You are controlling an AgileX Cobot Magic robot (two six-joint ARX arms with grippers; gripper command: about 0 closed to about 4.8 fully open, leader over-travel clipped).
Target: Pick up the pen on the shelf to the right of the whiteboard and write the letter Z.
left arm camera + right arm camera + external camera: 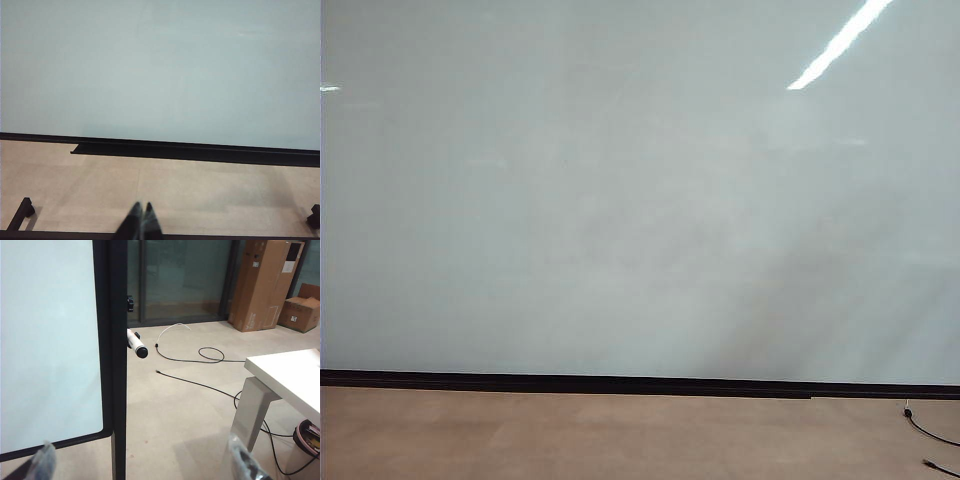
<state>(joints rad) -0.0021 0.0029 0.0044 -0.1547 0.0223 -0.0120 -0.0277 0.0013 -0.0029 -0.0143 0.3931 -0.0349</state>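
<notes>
Right gripper (pixel 142 462) fingers wide, empty — we see the slim white-barrelled pen (pixel 135 343) beside the glossy pale whiteboard (pixel 50 340); left gripper (pixel 141 220) fingers together.

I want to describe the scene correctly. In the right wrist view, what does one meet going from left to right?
Glossy pale whiteboard → its black frame post → white pen with dark cap → black floor cables → tall brown cardboard box → white table. Right gripper jaws open.
</notes>
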